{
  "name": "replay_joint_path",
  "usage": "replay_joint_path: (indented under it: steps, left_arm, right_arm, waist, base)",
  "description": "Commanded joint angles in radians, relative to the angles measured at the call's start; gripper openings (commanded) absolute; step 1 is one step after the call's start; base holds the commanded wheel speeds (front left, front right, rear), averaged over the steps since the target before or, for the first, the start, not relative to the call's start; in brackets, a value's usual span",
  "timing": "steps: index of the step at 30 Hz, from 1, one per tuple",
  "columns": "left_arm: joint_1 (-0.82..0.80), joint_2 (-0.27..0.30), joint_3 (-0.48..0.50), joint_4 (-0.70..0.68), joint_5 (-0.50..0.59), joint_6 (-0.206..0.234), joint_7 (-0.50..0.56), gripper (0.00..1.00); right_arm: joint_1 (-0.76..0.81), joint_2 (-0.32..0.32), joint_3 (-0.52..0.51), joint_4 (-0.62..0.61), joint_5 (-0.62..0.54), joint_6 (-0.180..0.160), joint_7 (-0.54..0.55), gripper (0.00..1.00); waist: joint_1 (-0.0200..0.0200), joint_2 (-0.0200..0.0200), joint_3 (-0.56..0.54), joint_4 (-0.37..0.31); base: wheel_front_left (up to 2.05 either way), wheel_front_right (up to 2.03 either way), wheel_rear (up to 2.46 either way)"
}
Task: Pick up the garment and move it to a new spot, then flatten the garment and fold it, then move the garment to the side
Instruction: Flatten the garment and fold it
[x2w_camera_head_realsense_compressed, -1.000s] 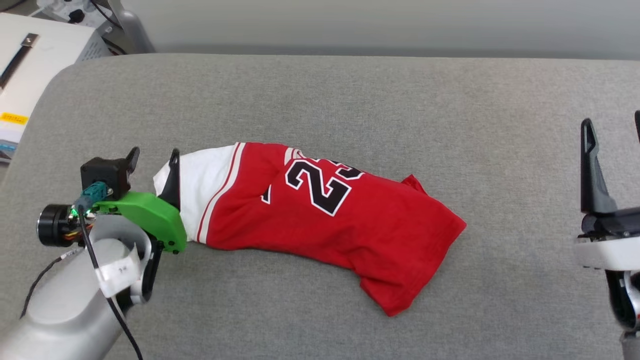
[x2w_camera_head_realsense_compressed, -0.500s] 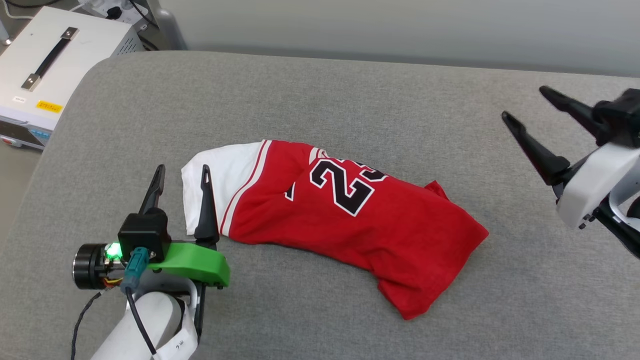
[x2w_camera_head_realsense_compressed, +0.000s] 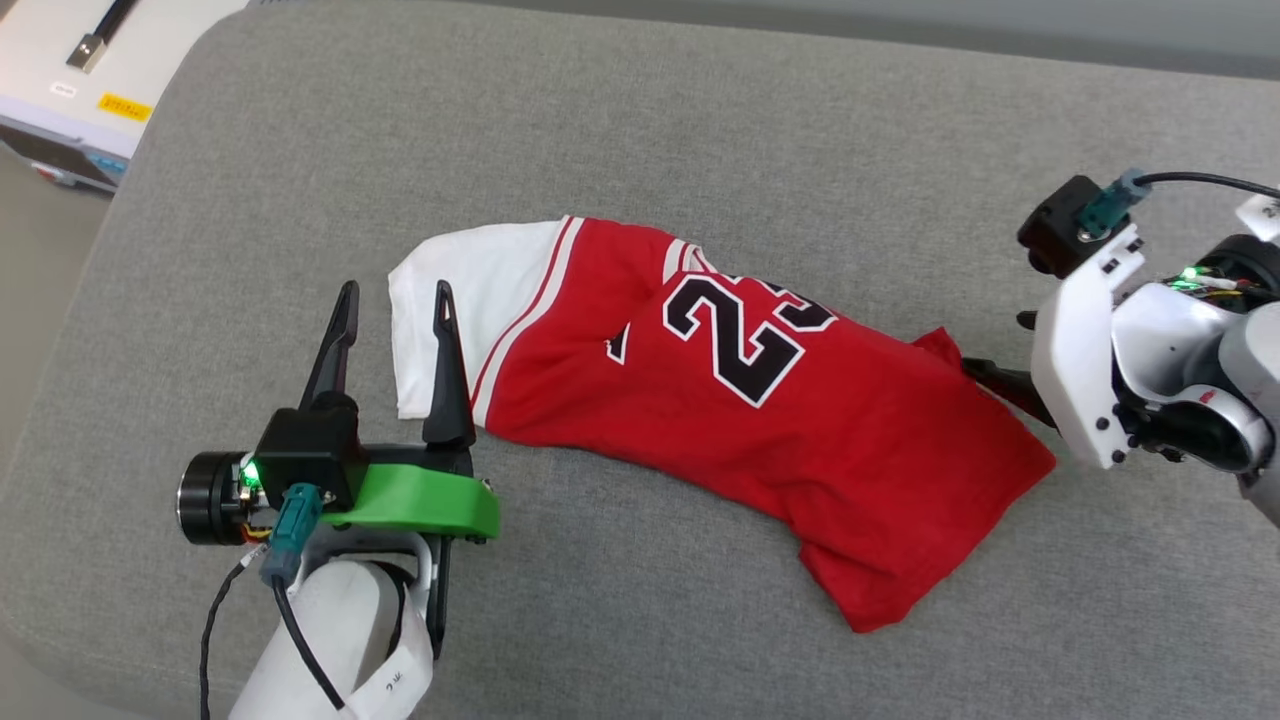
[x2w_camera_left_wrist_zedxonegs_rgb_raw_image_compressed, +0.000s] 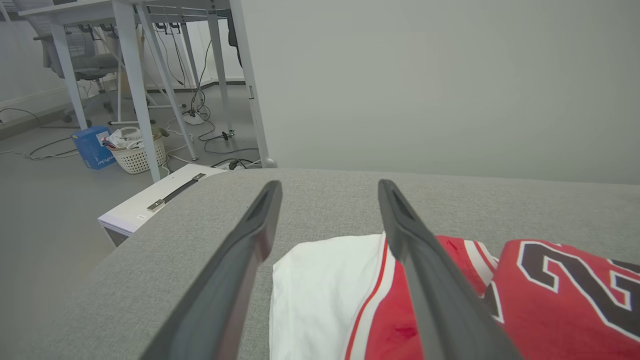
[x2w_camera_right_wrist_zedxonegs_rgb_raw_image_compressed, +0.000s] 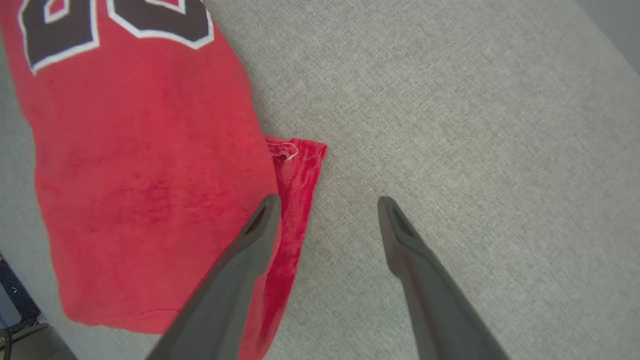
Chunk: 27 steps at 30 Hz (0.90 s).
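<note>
Jaws on both grippers are standing wide apart, holding nothing. The left gripper (x2w_camera_head_realsense_compressed: 395, 288) is framing the white sleeve at nine o'clock of the shirt (x2w_camera_head_realsense_compressed: 760, 440); the right gripper (x2w_camera_right_wrist_zedxonegs_rgb_raw_image_compressed: 328, 198) is hanging over the red hem corner at three o'clock. Red, with a black 23, the shirt is lying loosely folded mid-cushion (x2w_camera_head_realsense_compressed: 700, 120). Soft and light, it is probably going to sag, so pinching both ends looks wisest.

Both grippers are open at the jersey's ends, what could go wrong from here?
The left gripper straddles just the white sleeve edge; closing there might catch one layer and unfold the jersey. The right gripper hangs half over the red corner, half over bare cushion; it may miss.
</note>
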Motion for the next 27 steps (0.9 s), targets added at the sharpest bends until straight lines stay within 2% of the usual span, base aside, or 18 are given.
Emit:
replay_joint_path:
  steps: [1,4,11,12,13,19,27]
  left_arm:
    - [-0.007,-0.016,0.016,-0.003,0.02,-0.013,-0.006,1.0]
    - [-0.021,-0.046,0.047,-0.002,0.047,-0.039,-0.006,1.0]
    - [-0.032,-0.092,0.099,0.005,0.104,-0.086,-0.006,1.0]
    - [-0.027,-0.102,0.122,0.009,0.12,-0.099,-0.006,1.0]
    - [-0.024,-0.104,0.13,0.011,0.125,-0.104,-0.006,1.0]
    - [-0.001,-0.113,0.162,0.029,0.15,-0.128,-0.006,1.0]
    - [0.06,-0.119,0.196,0.045,0.172,-0.149,-0.006,1.0]
  right_arm:
    - [-0.021,0.021,0.02,0.029,0.009,-0.001,-0.002,1.0]
    - [-0.028,0.063,0.079,0.104,0.02,-0.001,-0.009,1.0]
    - [0.016,0.092,0.22,0.191,0.049,-0.001,-0.047,1.0]
    - [0.007,0.099,0.251,0.192,0.053,-0.001,-0.106,0.14]
    - [-0.005,0.099,0.258,0.192,0.052,-0.001,-0.134,0.0]
    - [-0.097,0.079,0.225,0.179,0.047,-0.001,-0.324,0.0]
    - [-0.133,-0.049,0.138,0.084,0.033,-0.001,-0.504,0.0]
  waist:
    - [0.0,0.0,0.061,0.035]
    - [0.0,0.0,0.086,0.045]
    - [0.0,0.0,0.099,0.048]
    - [0.0,0.0,0.091,0.034]
    - [0.0,0.0,0.084,0.027]
    - [0.0,0.0,0.024,-0.01]
    - [0.0,0.0,-0.07,-0.067]
  base:
    - [0.0,0.0,0.0]
    - [0.0,0.0,0.0]
    - [0.0,0.0,0.0]
    - [0.0,0.0,0.0]
    - [0.0,0.0,0.0]
    - [0.0,0.0,0.0]
    - [0.0,0.0,0.0]
